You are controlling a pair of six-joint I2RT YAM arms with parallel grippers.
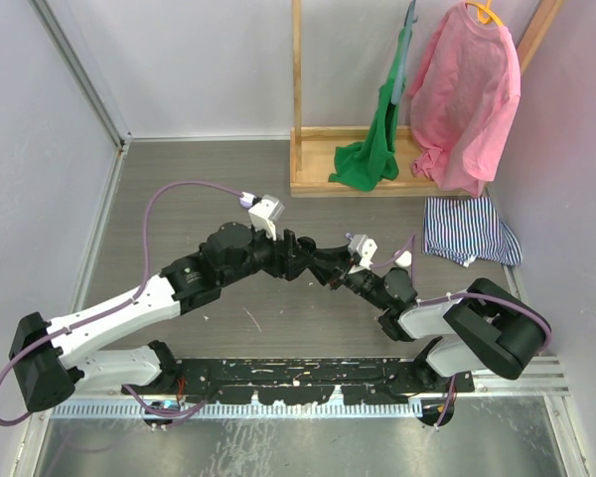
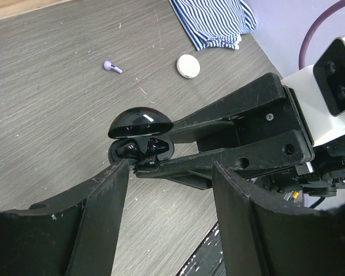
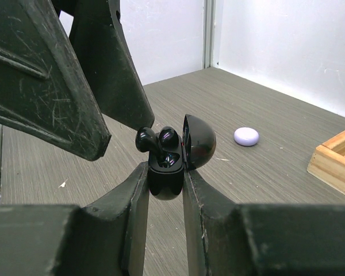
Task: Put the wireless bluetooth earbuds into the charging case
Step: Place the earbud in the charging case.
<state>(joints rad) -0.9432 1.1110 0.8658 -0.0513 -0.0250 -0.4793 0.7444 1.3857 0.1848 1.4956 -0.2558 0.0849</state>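
My right gripper [image 3: 165, 173] is shut on a black charging case [image 3: 165, 178] and holds it above the floor with its lid [image 3: 199, 141] swung open. Two black earbuds [image 3: 146, 140] sit in the case's top; the left one stands higher and leans outward. My left gripper [image 2: 169, 172] is open and empty, and its fingers [image 3: 121, 80] hang just left of the earbuds. In the left wrist view the open case [image 2: 139, 138] lies past my left fingertip. A lilac earbud [image 2: 112, 66] lies on the floor. In the top view both grippers [image 1: 323, 263] meet mid-table.
A white round case [image 2: 188, 65] lies near a striped cloth [image 2: 215, 23]. A lilac round case [image 3: 246, 136] lies on the floor to the left of a wooden rack base [image 3: 336, 161]. Green and pink garments [image 1: 464, 89] hang on the rack at back right.
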